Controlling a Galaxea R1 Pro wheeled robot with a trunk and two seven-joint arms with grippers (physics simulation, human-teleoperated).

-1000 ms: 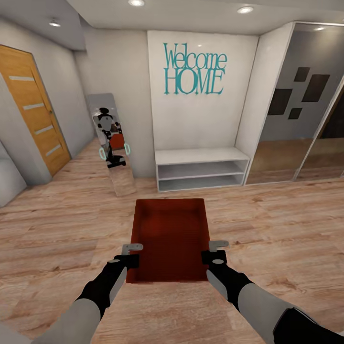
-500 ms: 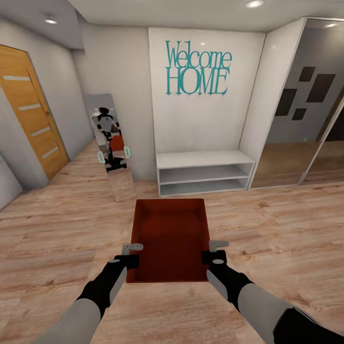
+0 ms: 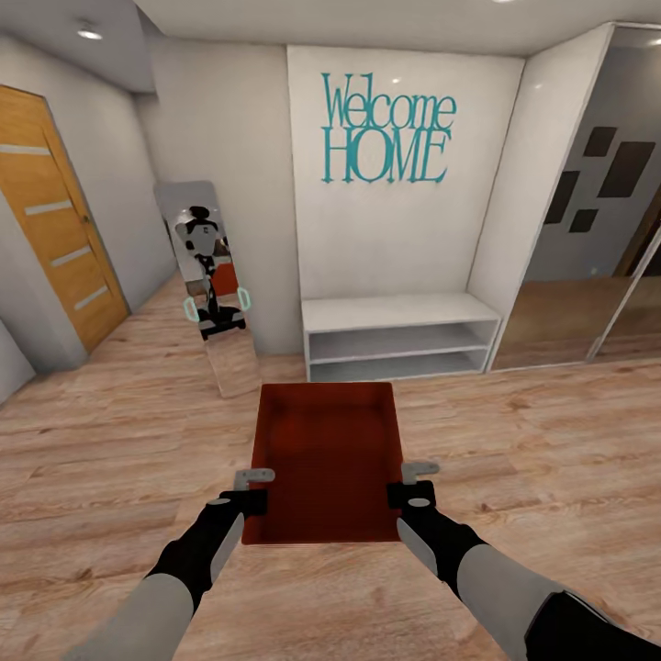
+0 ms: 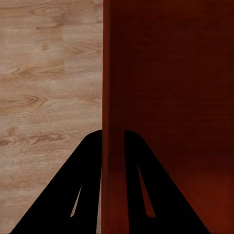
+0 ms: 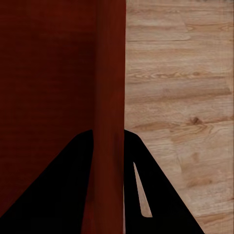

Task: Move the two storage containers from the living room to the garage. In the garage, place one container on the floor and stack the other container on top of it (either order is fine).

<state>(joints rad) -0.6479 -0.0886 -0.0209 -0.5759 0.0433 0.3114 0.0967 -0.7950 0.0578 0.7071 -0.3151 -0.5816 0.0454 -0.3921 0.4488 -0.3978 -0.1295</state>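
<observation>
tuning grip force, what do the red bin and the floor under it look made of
Storage container: seems a hard matte plastic, uniform orange-red, thin flat walls, no grain; a render, so uncertain. Floor: light wood or laminate planks, with visible grain, knots and plank seams.

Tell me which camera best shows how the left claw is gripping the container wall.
The left wrist view: the left claw straddles the thin side wall of the storage container, one finger outside, one inside. The head view shows that claw from above at the container's near left edge. The right wrist view shows the right claw on the opposite wall.
</observation>
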